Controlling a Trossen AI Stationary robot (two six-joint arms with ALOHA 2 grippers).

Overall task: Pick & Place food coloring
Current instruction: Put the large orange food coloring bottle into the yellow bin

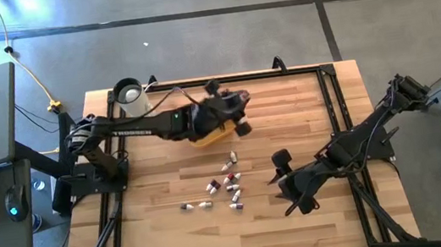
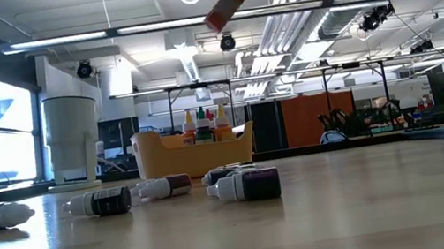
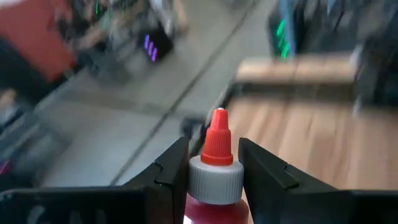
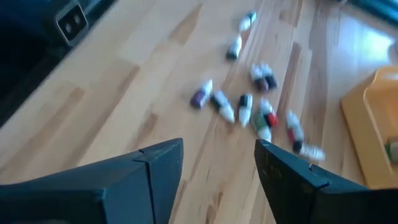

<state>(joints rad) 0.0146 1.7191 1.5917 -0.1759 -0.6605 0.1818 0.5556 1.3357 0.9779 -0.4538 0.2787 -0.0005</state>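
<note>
A: Where can we get through on the bench (image 1: 168, 241)?

B: The near strip by the front edge lies bare, and so does the far right corner.

A: And the middle?

B: The loose food coloring bottles (image 1: 227, 186) lie scattered there, some touching, with narrow gaps between.

A: The far left?

B: The white jug (image 1: 131, 98) and the yellow tray (image 2: 193, 152) stand there, bottles upright in the tray. The left arm (image 1: 144, 125) hangs over the tray, the right gripper (image 1: 287, 185) just beside the scatter.

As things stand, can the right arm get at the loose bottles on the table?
Probably yes. The right hand is open and empty, the loose bottles lie just beside it, and bare table lies between.
</note>
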